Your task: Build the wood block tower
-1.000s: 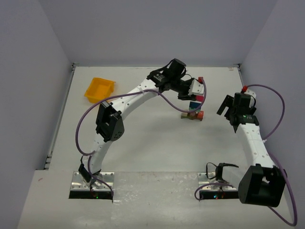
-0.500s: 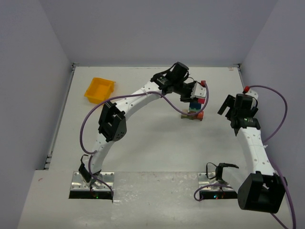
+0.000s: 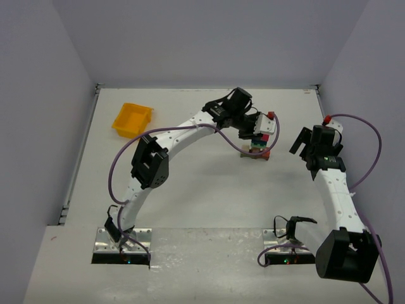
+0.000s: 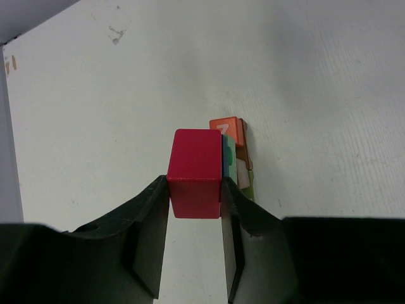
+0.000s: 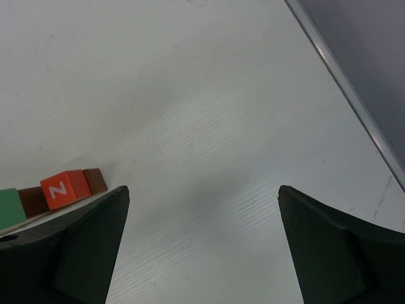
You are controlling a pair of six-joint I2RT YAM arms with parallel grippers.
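Left pincer (image 4: 195, 190) pinching red block (image 4: 195, 158) at wood block tower (image 3: 256, 151), right pincer (image 5: 201, 193) spread, yellow tray (image 3: 140, 107) apart

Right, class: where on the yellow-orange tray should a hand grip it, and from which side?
Grip one side wall of the tray at its rim, coming down from above, one finger inside and one outside. It sits open side up with thin raised walls, and the whole body looks too wide to span.
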